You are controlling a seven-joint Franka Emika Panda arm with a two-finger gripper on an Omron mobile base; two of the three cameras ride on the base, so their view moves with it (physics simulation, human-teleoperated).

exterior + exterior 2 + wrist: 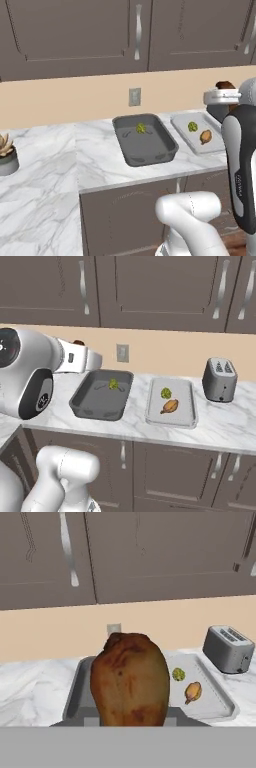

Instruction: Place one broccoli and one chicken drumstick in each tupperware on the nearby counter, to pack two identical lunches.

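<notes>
A brown drumstick (130, 679) is held pinched in the end effector (131, 722), standing upright and close before the hand camera, well above the counter (100, 165). The dark tupperware (80, 689), which holds one broccoli (113, 384) and no drumstick, lies ahead of and below the end effector, its long axis running away from it. The pale tupperware (220, 699), ahead and to the right, already carries a floret (178, 674) and an orange drumstick (192, 692), so a forward, downward carry to the dark one is judged to be called for.

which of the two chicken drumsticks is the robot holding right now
The darker brown drumstick, gripped in the gripper above the counter. The golden-orange drumstick lies in the pale shallow tupperware beside a broccoli.
</notes>
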